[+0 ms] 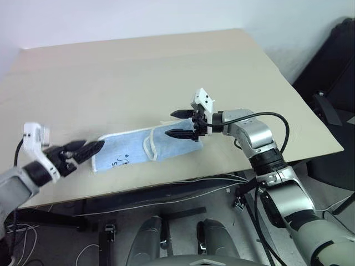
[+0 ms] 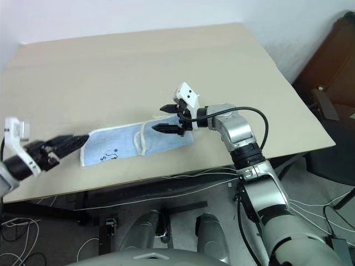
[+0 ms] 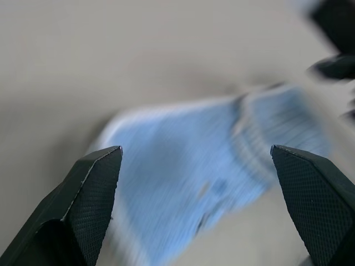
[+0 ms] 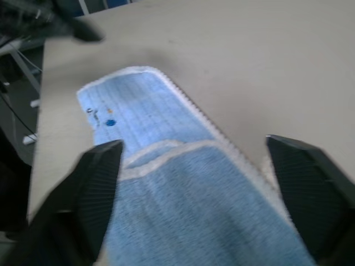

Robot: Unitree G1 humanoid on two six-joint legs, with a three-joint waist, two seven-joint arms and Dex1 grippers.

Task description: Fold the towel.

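The towel [image 1: 133,148] is light blue with white stitched edging. It lies as a long folded strip near the table's front edge, and its right part is doubled over with a white hem across the strip. My left gripper [image 1: 91,147] hangs just off the towel's left end, apart from the cloth; in the left wrist view its fingers [image 3: 94,188] stand wide open with the towel [image 3: 183,166] ahead of them. My right gripper [image 1: 171,123] hovers over the towel's right end, open and holding nothing, with the fold [image 4: 166,210] beneath it.
The tan table [image 1: 166,66] stretches bare behind the towel up to a white wall. Its front edge runs just below the towel, with cables [image 1: 183,194] hanging under it. Dark furniture [image 1: 333,83] stands off the table's right side.
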